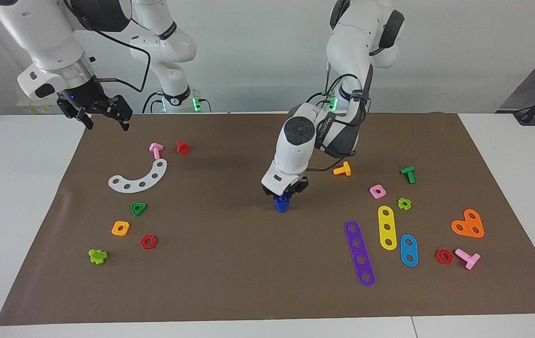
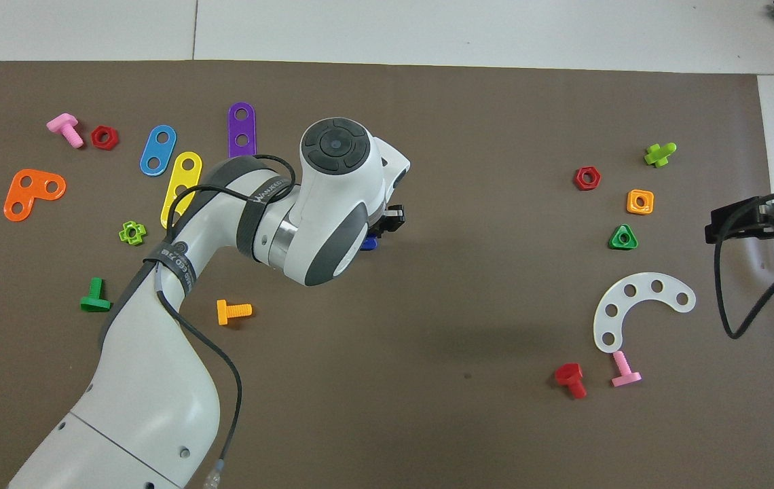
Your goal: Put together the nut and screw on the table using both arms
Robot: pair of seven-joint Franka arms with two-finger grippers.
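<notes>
My left gripper (image 1: 285,191) points down over the middle of the brown mat (image 1: 230,272), shut on the blue nut (image 1: 283,197). The nut sits directly above the blue screw (image 1: 280,208), which stands on the mat; the two blue pieces run together, so I cannot tell whether they touch. In the overhead view the left arm's wrist covers most of this. Only a black finger (image 2: 392,219) and a blue corner of the screw (image 2: 369,243) show there. My right gripper (image 1: 106,117) waits open and empty above the mat's edge at the right arm's end, also seen in the overhead view (image 2: 716,225).
Toward the right arm's end lie a white curved strip (image 1: 140,177), pink bolt (image 1: 156,150), red bolt (image 1: 183,147), green triangular nut (image 1: 138,209), orange nut (image 1: 120,228), red nut (image 1: 148,241). Toward the left arm's end: orange bolt (image 1: 342,169), pink nut (image 1: 377,191), purple strip (image 1: 359,252), yellow strip (image 1: 386,227).
</notes>
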